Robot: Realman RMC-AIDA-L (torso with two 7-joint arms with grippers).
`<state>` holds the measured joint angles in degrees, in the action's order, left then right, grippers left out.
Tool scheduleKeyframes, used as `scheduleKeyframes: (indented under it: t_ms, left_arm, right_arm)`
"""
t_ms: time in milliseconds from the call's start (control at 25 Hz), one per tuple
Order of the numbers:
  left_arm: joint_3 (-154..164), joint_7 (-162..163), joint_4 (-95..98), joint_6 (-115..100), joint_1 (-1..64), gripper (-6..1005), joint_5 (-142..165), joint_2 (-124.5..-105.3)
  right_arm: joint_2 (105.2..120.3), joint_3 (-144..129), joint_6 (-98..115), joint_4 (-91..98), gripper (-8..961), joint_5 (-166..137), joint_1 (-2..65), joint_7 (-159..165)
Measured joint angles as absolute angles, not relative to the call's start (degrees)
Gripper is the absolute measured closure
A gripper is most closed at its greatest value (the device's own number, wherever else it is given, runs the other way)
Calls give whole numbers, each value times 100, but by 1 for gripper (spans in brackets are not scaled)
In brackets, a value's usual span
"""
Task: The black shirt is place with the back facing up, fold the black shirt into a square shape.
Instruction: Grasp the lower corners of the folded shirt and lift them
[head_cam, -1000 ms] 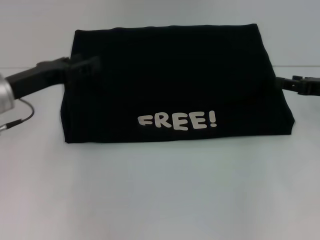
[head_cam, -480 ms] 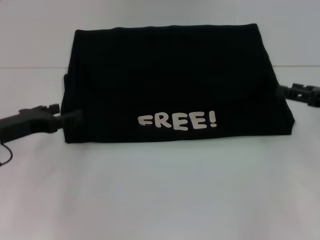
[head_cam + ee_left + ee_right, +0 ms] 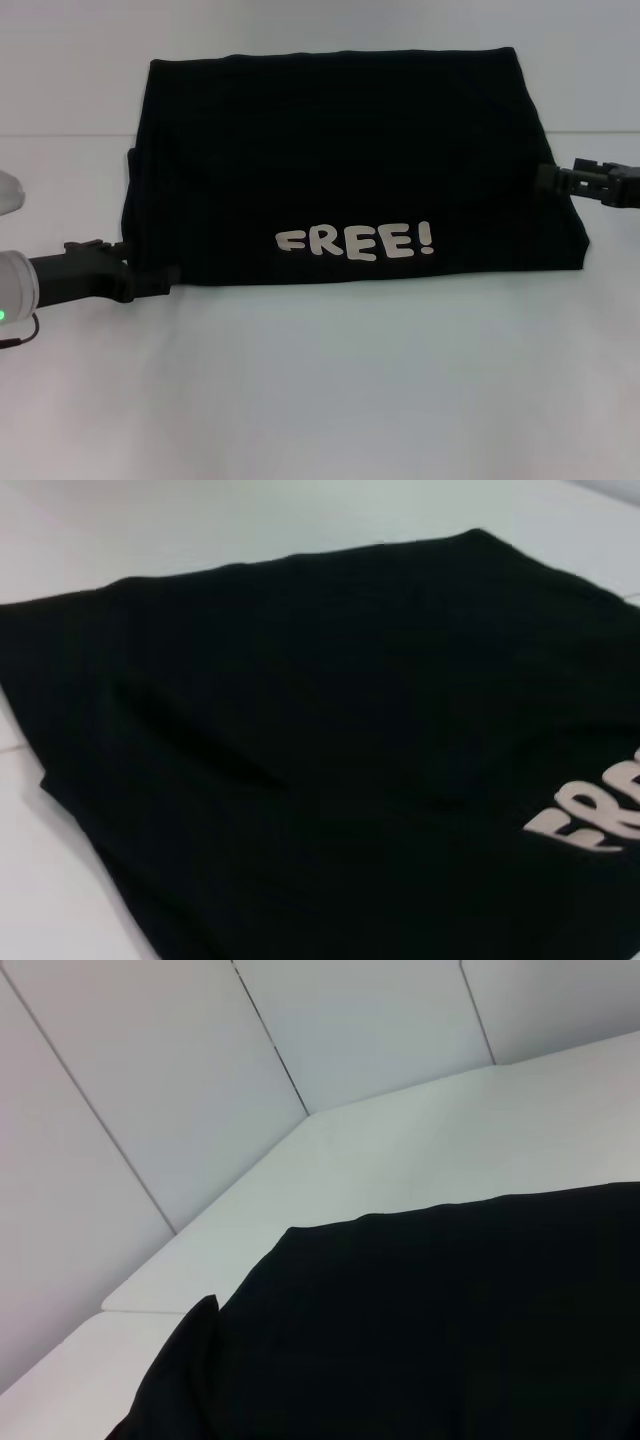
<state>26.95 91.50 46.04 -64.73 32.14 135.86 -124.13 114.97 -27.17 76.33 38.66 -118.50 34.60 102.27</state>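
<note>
Your black shirt (image 3: pixel 340 160) lies folded on white bench (image 3: pixel 330 390), "FREE!" lettering up. Left gripper (image 3: pixel 150 283) at its near-left corner, right gripper (image 3: pixel 545 180) touching right edge; finger state indiscernible.

One black shirt (image 3: pixel 340 160), two grippers
</note>
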Motion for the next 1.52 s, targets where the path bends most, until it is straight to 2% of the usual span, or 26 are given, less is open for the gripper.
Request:
scheduleKeyframes:
  t_ms: [1520]
  left_arm:
    - [3039, 9408, 4187, -5824, 3425, 282, 14035, -12393]
  right_arm:
    - [11513, -2684, 7542, 3858, 14, -11848, 3453, 10247]
